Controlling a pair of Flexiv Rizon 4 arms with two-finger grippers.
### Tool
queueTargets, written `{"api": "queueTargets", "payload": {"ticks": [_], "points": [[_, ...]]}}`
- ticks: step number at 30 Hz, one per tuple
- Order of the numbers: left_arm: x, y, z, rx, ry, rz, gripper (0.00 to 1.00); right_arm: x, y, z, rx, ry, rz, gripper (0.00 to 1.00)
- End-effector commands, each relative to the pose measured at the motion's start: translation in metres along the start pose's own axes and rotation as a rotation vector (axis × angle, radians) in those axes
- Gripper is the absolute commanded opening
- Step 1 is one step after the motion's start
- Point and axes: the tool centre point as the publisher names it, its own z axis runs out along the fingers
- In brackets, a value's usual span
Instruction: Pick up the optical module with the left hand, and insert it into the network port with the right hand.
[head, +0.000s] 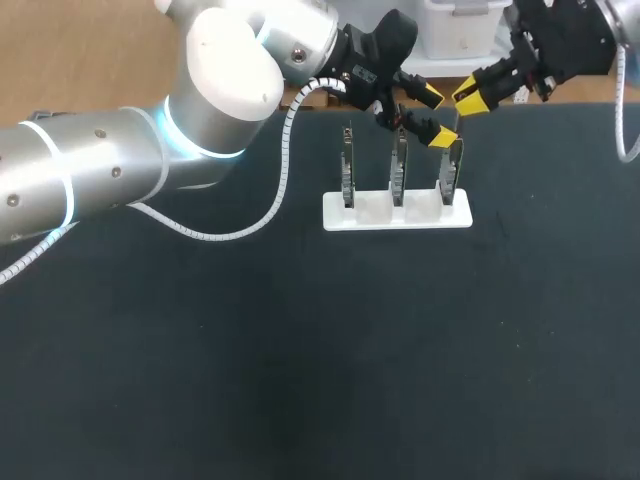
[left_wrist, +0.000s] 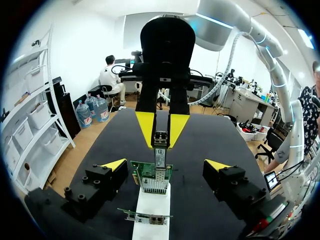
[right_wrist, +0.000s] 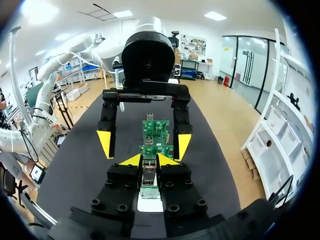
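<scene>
As my right claw (right_wrist: 148, 161) pinches the slim silver optical module (left_wrist: 160, 154), my left claw (left_wrist: 166, 165) gapes empty.
Three upright green circuit cards (head: 398, 170) stand ahead of it.

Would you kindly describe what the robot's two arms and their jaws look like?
Both arms are rounded silver-white tubes. The left arm has lit pale-blue rings at its joints and a white spiral cable trailing from it. The right arm carries a similar cable. Each ends in black, blocky, bolted jaws tipped bright yellow.
</scene>
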Motion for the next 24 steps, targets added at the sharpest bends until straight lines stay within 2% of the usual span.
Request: {"api": "queueTargets", "payload": {"ticks": [1, 24], "points": [[0.0001, 0.0007, 0.0002, 0.001, 0.0, 0.002, 1.0, 0.0001, 0.0011, 0.0015, 0.002, 0.0, 0.001, 0.0], [0.0001, 0.0007, 0.0002, 0.001, 0.0, 0.002, 1.0, 0.0, -0.0013, 0.0006, -0.014, 0.017, -0.012, 0.0]]}}
